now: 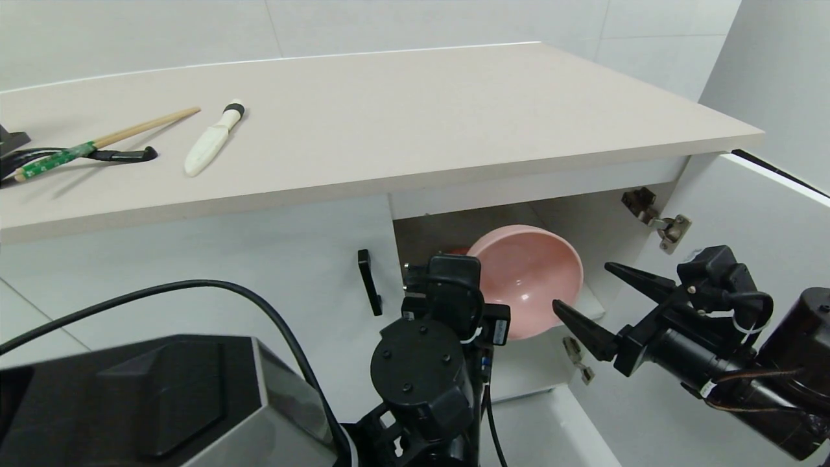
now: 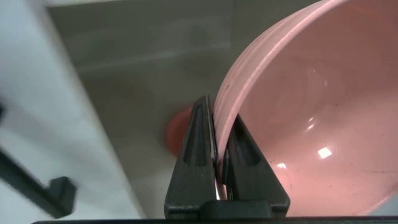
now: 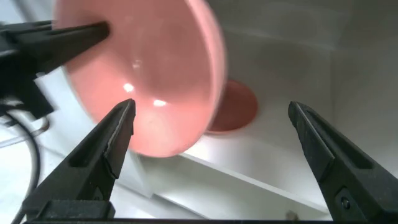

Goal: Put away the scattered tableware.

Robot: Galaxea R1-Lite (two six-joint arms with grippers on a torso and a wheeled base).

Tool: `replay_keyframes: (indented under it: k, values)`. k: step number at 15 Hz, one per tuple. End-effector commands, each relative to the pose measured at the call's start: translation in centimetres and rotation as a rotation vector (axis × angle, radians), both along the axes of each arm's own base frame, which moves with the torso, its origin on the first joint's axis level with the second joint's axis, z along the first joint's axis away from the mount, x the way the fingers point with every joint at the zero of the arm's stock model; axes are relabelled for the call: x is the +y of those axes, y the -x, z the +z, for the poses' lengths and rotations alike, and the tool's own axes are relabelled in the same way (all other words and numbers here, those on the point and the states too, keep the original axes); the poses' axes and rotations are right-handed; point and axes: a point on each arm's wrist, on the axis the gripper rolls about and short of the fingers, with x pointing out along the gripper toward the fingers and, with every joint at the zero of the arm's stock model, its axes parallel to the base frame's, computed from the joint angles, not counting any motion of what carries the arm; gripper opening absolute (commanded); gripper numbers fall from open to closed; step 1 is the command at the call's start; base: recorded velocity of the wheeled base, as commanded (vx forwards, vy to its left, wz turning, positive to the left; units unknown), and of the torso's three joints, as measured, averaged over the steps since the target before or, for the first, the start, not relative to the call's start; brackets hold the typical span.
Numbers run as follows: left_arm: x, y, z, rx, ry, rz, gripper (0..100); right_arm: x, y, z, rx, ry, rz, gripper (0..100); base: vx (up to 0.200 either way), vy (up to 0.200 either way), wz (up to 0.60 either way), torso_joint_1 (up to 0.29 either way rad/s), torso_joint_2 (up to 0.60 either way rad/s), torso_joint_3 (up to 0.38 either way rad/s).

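My left claw (image 2: 219, 124) is clamped on the rim of the pink bowl (image 1: 528, 279), holding it tilted in the mouth of the open cabinet (image 1: 583, 214). My right claw (image 1: 583, 285) hangs spread wide and empty just beside it. I judge this a handover: next I must close my right claw on the bowl, then release my left. The chopsticks (image 1: 110, 137) and 1 white utensil (image 1: 211, 143) lie near the left edge of the counter (image 1: 389, 117), not yet stowed.

left gripper (image 2: 217, 121) | jaws clamped on pink bowl (image 2: 305, 106) rim | bowl tilted
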Motion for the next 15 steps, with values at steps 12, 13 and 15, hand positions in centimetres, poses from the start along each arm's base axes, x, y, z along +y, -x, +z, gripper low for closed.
replay_keyframes:
  k: [12, 13, 15]
  values:
    - [-2.4, -0.3, -0.4, -0.034, 0.002, -0.029, 0, -1.2, -1.3, 0.3, -0.015, -0.009, -0.068, 100, 0.000, 0.000, 0.00, 0.000, 0.00, 0.000]
    - [-2.5, -0.2, -0.3, -0.037, 0.007, -0.032, 0, -1.2, -1.3, 0.3, -0.017, -0.010, -0.068, 100, 0.000, 0.000, 0.00, 0.000, 0.00, 0.000]
    - [-2.8, 0.1, -0.4, -0.037, 0.009, -0.043, 0, -1.4, -1.1, 0.8, -0.033, -0.018, -0.070, 100, 0.000, 0.000, 0.00, 0.000, 0.00, 0.000]
